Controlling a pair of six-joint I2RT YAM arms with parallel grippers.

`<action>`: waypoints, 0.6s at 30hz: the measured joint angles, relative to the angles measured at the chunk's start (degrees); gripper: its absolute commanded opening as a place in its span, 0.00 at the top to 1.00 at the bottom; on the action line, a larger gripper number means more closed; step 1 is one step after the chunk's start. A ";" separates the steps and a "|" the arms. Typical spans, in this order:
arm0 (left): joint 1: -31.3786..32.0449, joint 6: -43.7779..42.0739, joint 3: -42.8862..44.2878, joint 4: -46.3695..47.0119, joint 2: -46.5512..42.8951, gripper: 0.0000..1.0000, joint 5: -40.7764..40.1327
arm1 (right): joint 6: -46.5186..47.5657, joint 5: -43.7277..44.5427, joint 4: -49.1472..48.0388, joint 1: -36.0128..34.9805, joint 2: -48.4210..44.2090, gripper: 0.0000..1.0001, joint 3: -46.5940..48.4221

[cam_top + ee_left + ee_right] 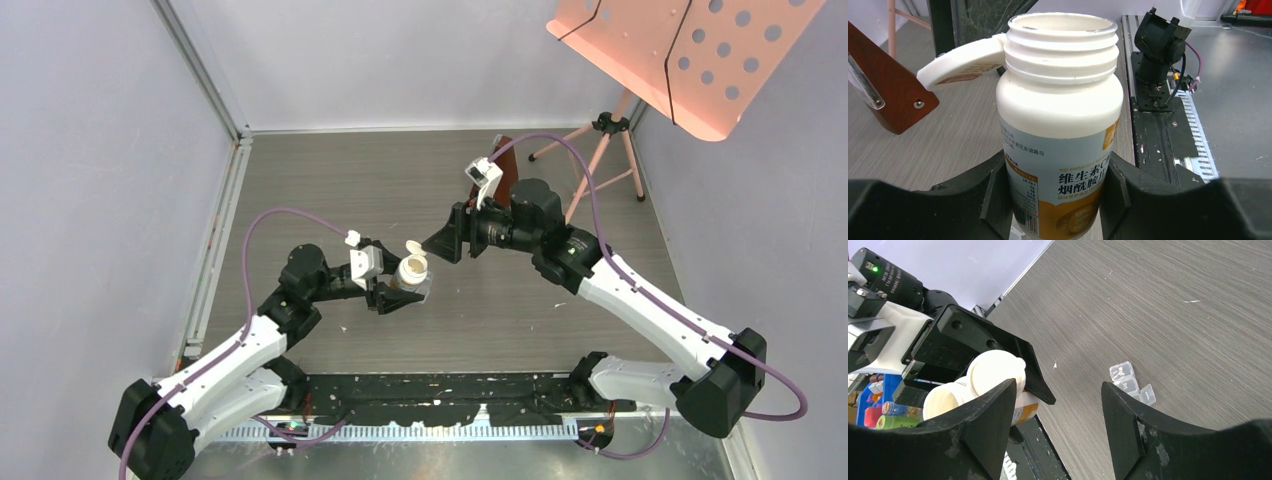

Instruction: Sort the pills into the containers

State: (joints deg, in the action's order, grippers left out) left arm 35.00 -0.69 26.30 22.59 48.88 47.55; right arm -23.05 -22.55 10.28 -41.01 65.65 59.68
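Note:
My left gripper [1055, 192] [395, 288] is shut on a white pill bottle [1060, 115] [412, 272] with an orange label, held upright. The bottle's flip cap [960, 60] hangs open to one side. Tan pills show inside the bottle in the top external view. The containers [1130, 382], a small clear strip of square compartments with one lid flipped up, lie on the grey table to the right in the right wrist view. My right gripper [1058, 390] [442, 243] hovers open just right of the bottle's cap [995, 371], with nothing between its fingers.
A brown wooden stand [890, 97] [505, 165] holding a clear piece is behind the bottle. A pink perforated music stand [690, 50] on a tripod [600, 140] occupies the back right. A black strip [440, 392] runs along the near edge, a metal rail [215, 230] along the left.

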 measured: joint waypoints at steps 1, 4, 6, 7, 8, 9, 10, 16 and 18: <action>0.00 -0.07 0.00 0.02 0.00 1.00 0.00 | -0.07 0.00 0.26 0.00 0.09 0.30 0.02; 0.00 -0.31 0.00 0.17 0.00 1.00 -0.17 | -0.15 -0.04 1.44 0.02 0.87 0.30 0.61; 0.00 -0.52 -0.11 0.37 -0.04 1.00 -0.85 | -0.15 -0.04 2.19 0.07 1.60 0.30 1.22; 0.00 -0.68 -0.37 0.46 -0.20 1.00 -1.62 | -0.15 0.04 2.40 0.11 1.77 0.29 1.42; 0.00 -0.79 -0.87 0.63 -0.50 1.00 -2.67 | -0.22 0.33 2.91 0.15 1.84 0.28 1.68; 0.00 -0.83 -1.51 0.87 -0.96 1.00 -3.89 | -0.31 0.87 3.56 0.26 1.84 0.28 1.99; 0.02 -0.81 -2.23 1.09 -1.53 1.00 -5.25 | -0.42 1.29 4.07 0.33 1.81 0.26 2.32; 0.00 1.46 -8.50 2.91 -5.66 1.00 -18.36 | -1.79 9.60 9.57 0.94 -0.09 0.22 5.86; 0.00 2.16 -9.31 2.71 -6.45 1.00 -22.27 | -2.69 11.91 10.80 1.44 -1.70 0.24 5.70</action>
State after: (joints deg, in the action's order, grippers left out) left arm 35.00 1.48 16.99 25.30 42.44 25.28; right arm -25.74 -10.63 21.08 -39.57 63.94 65.39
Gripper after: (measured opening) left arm 0.540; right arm 0.786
